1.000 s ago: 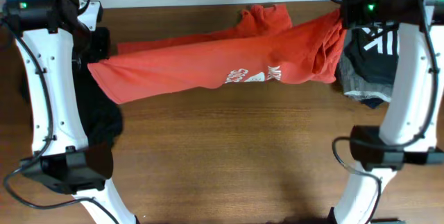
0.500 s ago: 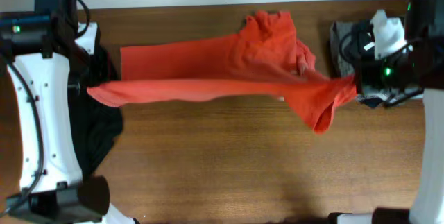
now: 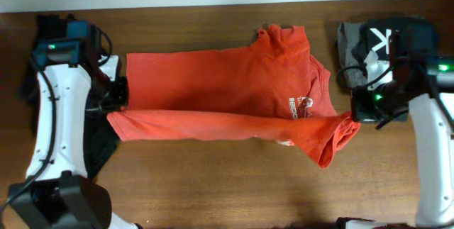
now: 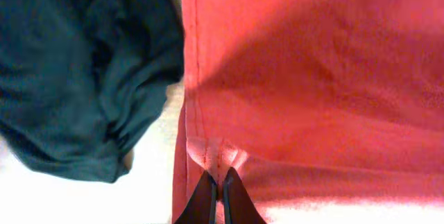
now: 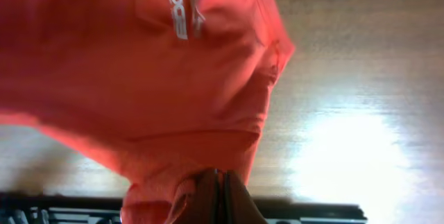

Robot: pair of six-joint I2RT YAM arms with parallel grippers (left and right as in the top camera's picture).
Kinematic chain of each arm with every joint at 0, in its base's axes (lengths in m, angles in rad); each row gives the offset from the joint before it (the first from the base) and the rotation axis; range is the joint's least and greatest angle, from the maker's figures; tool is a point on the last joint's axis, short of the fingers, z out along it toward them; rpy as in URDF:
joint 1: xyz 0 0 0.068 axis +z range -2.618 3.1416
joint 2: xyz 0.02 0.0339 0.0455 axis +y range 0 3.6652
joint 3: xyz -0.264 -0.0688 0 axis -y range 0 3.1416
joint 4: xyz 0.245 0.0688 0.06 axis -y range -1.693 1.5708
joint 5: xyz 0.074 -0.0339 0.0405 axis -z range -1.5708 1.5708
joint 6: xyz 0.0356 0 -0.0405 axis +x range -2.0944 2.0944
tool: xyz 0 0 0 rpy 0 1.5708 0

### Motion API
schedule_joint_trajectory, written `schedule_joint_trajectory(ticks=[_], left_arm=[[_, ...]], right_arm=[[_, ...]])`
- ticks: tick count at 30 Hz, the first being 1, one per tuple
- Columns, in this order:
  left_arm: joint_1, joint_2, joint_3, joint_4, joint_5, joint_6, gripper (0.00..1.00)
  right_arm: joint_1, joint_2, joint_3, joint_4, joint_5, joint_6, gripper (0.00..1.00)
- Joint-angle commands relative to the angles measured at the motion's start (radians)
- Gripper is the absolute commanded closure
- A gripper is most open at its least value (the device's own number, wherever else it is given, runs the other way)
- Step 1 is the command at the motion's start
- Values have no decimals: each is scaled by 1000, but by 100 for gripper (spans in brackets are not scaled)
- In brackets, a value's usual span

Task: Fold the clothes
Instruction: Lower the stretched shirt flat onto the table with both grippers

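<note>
The orange-red T-shirt [image 3: 227, 91] is pinched at opposite ends by the left gripper [image 4: 217, 182] and right gripper [image 5: 219, 181], both clamped on cloth.

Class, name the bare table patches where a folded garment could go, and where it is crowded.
Free: the wide table strip between the T-shirt and the near edge; a thin strip behind it. Crowded: black shirt and grey garment right, dark cloth left.

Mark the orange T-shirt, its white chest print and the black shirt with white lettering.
orange T-shirt [image 3: 206, 87], overhead view, flat middle of the body.
white chest print [image 3: 301, 106], overhead view, centre of the lettering.
black shirt [image 3: 381, 41], overhead view, its white letter.
</note>
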Motion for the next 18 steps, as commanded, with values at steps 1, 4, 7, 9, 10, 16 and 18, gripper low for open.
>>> schedule_joint_trajectory(ticks=[1, 4, 7, 9, 10, 16, 18], left_arm=[[7, -12, -89, 53, 25, -8, 100], [7, -12, -158, 126, 25, -18, 100], [7, -12, -217, 210, 33, -27, 100], [7, -12, -244, 256, 33, -27, 100], [7, -12, -256, 280, 33, -27, 100], [7, -11, -293, 413, 32, -45, 100], [7, -8, -293, 435, 31, -44, 100]], right_arm=[[-10, -16, -90, 50, -13, 16, 96], [-10, -16, -171, 135, -46, 15, 96], [-10, -14, -248, 240, -74, 15, 96], [-8, -9, -286, 301, -81, 15, 96], [-8, -6, -307, 338, -87, 15, 96], [-7, 17, -427, 573, -111, 11, 96], [-7, 35, -447, 626, -117, 11, 96]])
